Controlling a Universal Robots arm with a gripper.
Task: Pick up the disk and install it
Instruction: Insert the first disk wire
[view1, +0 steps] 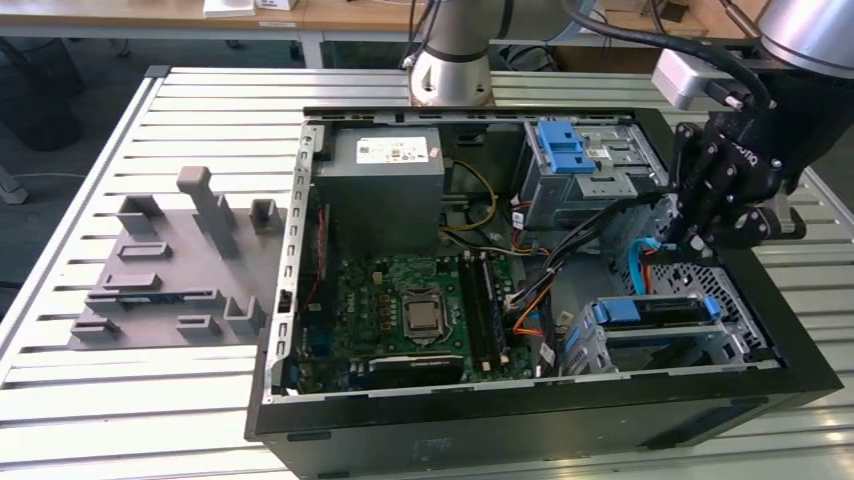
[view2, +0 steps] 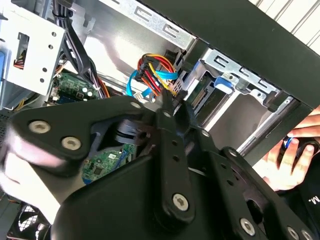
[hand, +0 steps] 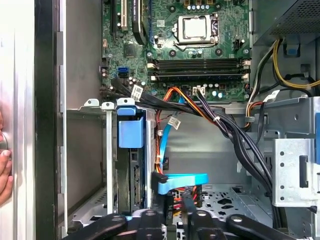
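Note:
The disk (view1: 650, 312) stands on edge inside the metal drive cage (view1: 731, 345) at the near corner of the open computer case, on the exterior view's right. In the first wrist view the disk (hand: 136, 175) is edge-on behind a blue latch tab (hand: 131, 132). My black gripper (view1: 691, 245) hangs inside the case just above and behind the cage. In the first wrist view the gripper (hand: 175, 217) sits at a blue flat cable's plug (hand: 165, 182) and a plug with red, orange and yellow wires (hand: 182, 200), beside the disk's end. The second wrist view shows the gripper (view2: 169, 102) at those coloured wires (view2: 155, 70).
The case holds a grey power-supply box (view1: 380, 185), a green motherboard (view1: 400, 300), a second cage with a blue latch (view1: 574, 150), and black cable bundles (hand: 220, 125). A grey fixture (view1: 167, 260) lies on the slatted table. A person's hand (view2: 295, 155) rests outside the case wall.

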